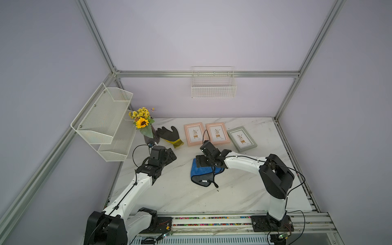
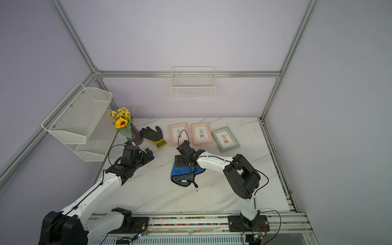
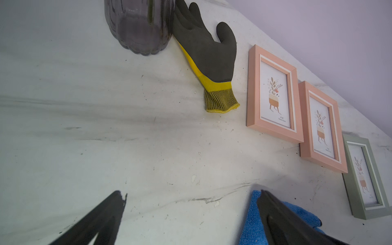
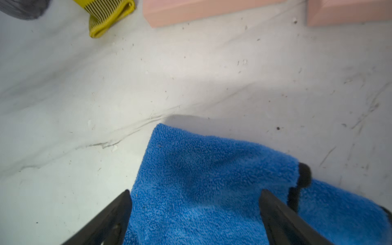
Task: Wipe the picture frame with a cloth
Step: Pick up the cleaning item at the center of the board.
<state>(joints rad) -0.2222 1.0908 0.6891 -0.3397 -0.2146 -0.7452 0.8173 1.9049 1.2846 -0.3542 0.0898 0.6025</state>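
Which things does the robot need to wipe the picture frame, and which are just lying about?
For the job: blue cloth, end pink frame, middle pink frame, grey-green frame.
Just lying about: work glove, vase of flowers, mesh shelf, wire basket.

Blue cloth (image 1: pixel 199 172) rumpled (grey reverse showing), 3 pic frames (image 1: pixel 217 133) flat behind

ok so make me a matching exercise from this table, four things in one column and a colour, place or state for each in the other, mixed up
Things:
1 cloth
2 glove
3 grey-green frame
4 vase

Descriptions:
A black and yellow
B blue, under the open right gripper
C holds a sunflower
D flat, turned askew, right of a pink frame

Pairs: 1-B, 2-A, 3-D, 4-C
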